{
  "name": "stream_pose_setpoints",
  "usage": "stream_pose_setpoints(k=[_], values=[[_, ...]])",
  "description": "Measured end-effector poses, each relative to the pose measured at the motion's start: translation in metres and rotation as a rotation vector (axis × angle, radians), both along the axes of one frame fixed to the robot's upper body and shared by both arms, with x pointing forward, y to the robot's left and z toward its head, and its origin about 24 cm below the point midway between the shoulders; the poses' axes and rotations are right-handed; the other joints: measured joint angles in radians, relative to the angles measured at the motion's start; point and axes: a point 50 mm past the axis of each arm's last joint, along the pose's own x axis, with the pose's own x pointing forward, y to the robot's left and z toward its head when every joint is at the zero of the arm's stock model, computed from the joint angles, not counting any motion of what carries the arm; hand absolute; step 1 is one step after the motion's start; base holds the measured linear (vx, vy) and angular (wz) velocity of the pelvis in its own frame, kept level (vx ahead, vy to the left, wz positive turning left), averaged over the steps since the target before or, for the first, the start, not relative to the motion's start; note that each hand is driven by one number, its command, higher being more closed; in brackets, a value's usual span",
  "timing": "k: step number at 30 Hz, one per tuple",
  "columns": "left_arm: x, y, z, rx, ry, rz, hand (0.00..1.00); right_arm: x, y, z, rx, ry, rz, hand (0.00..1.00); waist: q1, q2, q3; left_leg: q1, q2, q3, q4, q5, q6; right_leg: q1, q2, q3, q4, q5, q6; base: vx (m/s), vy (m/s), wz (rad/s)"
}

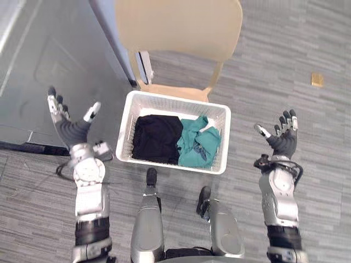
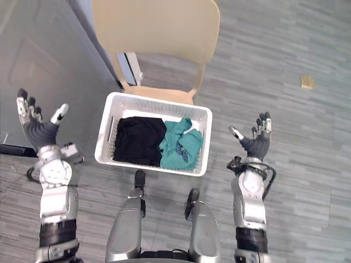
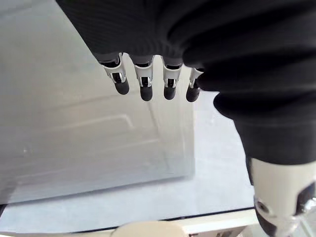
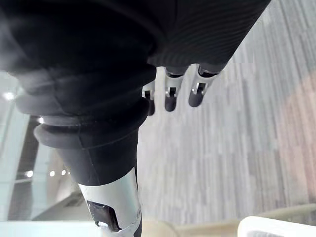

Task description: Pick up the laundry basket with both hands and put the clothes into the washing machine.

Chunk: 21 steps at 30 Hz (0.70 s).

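The white plastic lattice-walled laundry basket [image 1: 125,129] sits straight ahead of the robot, on a beige moulded chair [image 1: 178,24]. A strip of the chair's seat shows just behind the basket's far rim. The basket rests on that seat.

Inside the basket, a black crumpled garment [image 1: 156,137] fills the robot's left half. A teal crumpled garment [image 1: 197,145] lies bunched in the right half, and the two touch along the middle.

The left hand [image 1: 70,129] is raised to the left of the basket, near it but apart. Its palm is turned inward, its fingers [image 3: 145,84] are spread straight and its thumb stands out to the side; it grips nothing. The right hand [image 1: 282,141] hangs to the right of the basket, well apart from it. Its fingers [image 4: 170,96] are likewise straight and splayed, and it holds nothing.

The grey wood-grain plank floor [image 1: 285,55] stretches around the chair. A small tan square piece [image 1: 317,79] lies on the floor far off to the right. A smooth grey panel [image 1: 49,55] stands at the left beyond the left hand.
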Motion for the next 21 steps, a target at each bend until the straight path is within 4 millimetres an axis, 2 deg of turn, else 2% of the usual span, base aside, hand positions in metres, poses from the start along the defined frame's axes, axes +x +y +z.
stream_pose_setpoints(k=[3, 4, 5, 6, 7, 8, 9, 10, 11, 13, 14, 15, 17, 18, 19, 21], values=[[-0.011, 0.001, -0.009, -0.029, 0.019, 0.020, 0.00, -0.010, -0.009, -0.003, -0.021, 0.006, -0.023, 0.00, 0.000, 0.008, -0.033, -0.009, -0.009, -0.075, -0.048, 0.053, -0.015, -0.010, -0.016, -0.079, 0.076, -0.058, -0.021, -0.06, -0.186, 0.79], [-0.017, 0.001, -0.015, -0.052, 0.032, 0.036, 0.00, -0.015, -0.012, -0.008, -0.026, 0.026, -0.035, 0.00, 0.000, 0.015, -0.062, -0.023, -0.014, -0.094, -0.061, 0.084, 0.005, -0.026, -0.025, -0.106, 0.123, -0.086, -0.042, -0.11, -0.218, 0.98], [-0.021, 0.001, -0.019, -0.062, 0.042, 0.043, 0.00, -0.017, -0.013, -0.009, -0.030, 0.034, -0.041, 0.00, 0.001, 0.020, -0.080, -0.043, -0.027, -0.094, -0.074, 0.147, 0.035, -0.032, -0.023, -0.115, 0.122, -0.111, -0.061, -0.12, -0.178, 1.08], [-0.023, 0.000, -0.020, -0.069, 0.043, 0.046, 0.00, -0.018, -0.014, -0.010, -0.031, 0.039, -0.040, 0.00, -0.003, 0.021, -0.090, -0.043, -0.033, -0.099, -0.114, 0.207, 0.043, -0.026, -0.041, -0.132, 0.107, -0.107, -0.072, -0.11, -0.066, 1.08], [-0.029, 0.003, -0.027, -0.090, 0.060, 0.070, 0.00, -0.021, -0.015, -0.013, -0.036, 0.048, -0.037, 0.00, 0.001, 0.018, -0.115, -0.058, -0.034, -0.062, -0.085, 0.210, 0.083, -0.019, -0.070, -0.188, 0.090, -0.082, -0.086, -0.07, -0.056, 0.70], [-0.039, 0.009, -0.034, -0.103, 0.082, 0.112, 0.00, -0.019, -0.010, -0.011, -0.047, 0.043, -0.016, 0.00, 0.003, 0.017, -0.117, -0.087, -0.023, -0.009, 0.144, 0.015, 0.113, -0.011, -0.075, -0.193, 0.079, -0.062, -0.086, -0.06, -0.053, 0.43], [-0.044, 0.013, -0.039, -0.109, 0.099, 0.133, 0.00, -0.020, -0.008, -0.012, -0.052, 0.045, -0.002, 0.00, 0.003, 0.022, -0.119, -0.086, -0.003, 0.020, 0.243, -0.058, 0.113, -0.005, -0.075, -0.194, 0.072, -0.053, -0.092, -0.10, -0.085, -0.03], [-0.054, 0.015, -0.048, -0.114, 0.140, 0.152, 0.00, -0.022, -0.005, -0.015, -0.053, 0.059, 0.019, 0.00, 0.002, 0.035, -0.129, -0.053, 0.051, 0.057, 0.389, -0.154, 0.111, 0.012, -0.067, -0.192, 0.052, -0.034, -0.099, -0.11, -0.002, -0.20], [-0.063, 0.014, -0.060, -0.137, 0.188, 0.152, 0.00, -0.026, -0.005, -0.021, -0.052, 0.082, 0.033, 0.00, -0.003, 0.053, -0.158, 0.001, 0.097, 0.058, 0.461, -0.197, 0.089, 0.018, -0.054, -0.188, 0.025, -0.012, -0.096, -0.11, 0.046, -0.24], [-0.069, 0.010, -0.071, -0.168, 0.230, 0.132, 0.00, -0.033, -0.006, -0.029, -0.051, 0.121, 0.035, 0.00, -0.008, 0.073, -0.198, 0.072, 0.125, 0.020, 0.476, -0.207, 0.067, 0.008, -0.048, -0.183, -0.003, 0.017, -0.086, -0.09, 0.141, -0.07], [-0.072, 0.010, -0.074, -0.176, 0.243, 0.133, 0.00, -0.037, -0.007, -0.035, -0.043, 0.149, 0.032, 0.00, -0.025, 0.086, -0.223, 0.137, 0.127, -0.010, 0.431, -0.192, 0.044, -0.013, -0.049, -0.183, -0.008, 0.036, -0.075, -0.11, 0.244, 0.16], [-0.073, 0.010, -0.075, -0.193, 0.241, 0.135, 0.00, -0.038, -0.008, -0.037, -0.034, 0.161, 0.025, 0.00, -0.050, 0.096, -0.243, 0.197, 0.121, -0.015, 0.290, -0.234, -0.015, -0.046, -0.056, -0.186, -0.011, 0.071, -0.062, -0.10, 0.230, 0.20], [-0.072, 0.008, -0.077, -0.196, 0.247, 0.126, 0.00, -0.039, -0.007, -0.039, -0.021, 0.167, 0.021, 0.00, -0.054, 0.096, -0.245, 0.210, 0.119, 0.003, 0.234, -0.260, -0.046, -0.058, -0.061, -0.185, -0.035, 0.111, -0.059, -0.19, 0.301, 0.02], [-0.070, 0.007, -0.082, -0.204, 0.270, 0.108, 0.00, -0.040, -0.004, -0.042, 0.002, 0.177, 0.019, 0.00, -0.053, 0.098, -0.246, 0.244, 0.112, 0.043, 0.166, -0.303, -0.067, -0.056, -0.064, -0.173, -0.077, 0.168, -0.046, -0.21, 0.298, -0.13], [-0.070, 0.006, -0.083, -0.204, 0.275, 0.103, 0.00, -0.041, -0.004, -0.043, 0.005, 0.179, 0.018, 0.00, -0.053, 0.097, -0.246, 0.248, 0.109, 0.049, 0.157, -0.309, -0.069, -0.055, -0.065, -0.170, -0.084, 0.179, -0.042, -0.23, 0.314, -0.07], [-0.067, 0.004, -0.087, -0.209, 0.291, 0.085, 0.00, -0.045, -0.004, -0.047, 0.013, 0.195, 0.011, 0.00, -0.053, 0.091, -0.249, 0.246, 0.079, 0.072, 0.135, -0.339, -0.069, -0.052, -0.074, -0.146, -0.139, 0.249, -0.027, -0.24, 0.292, 0.04]])
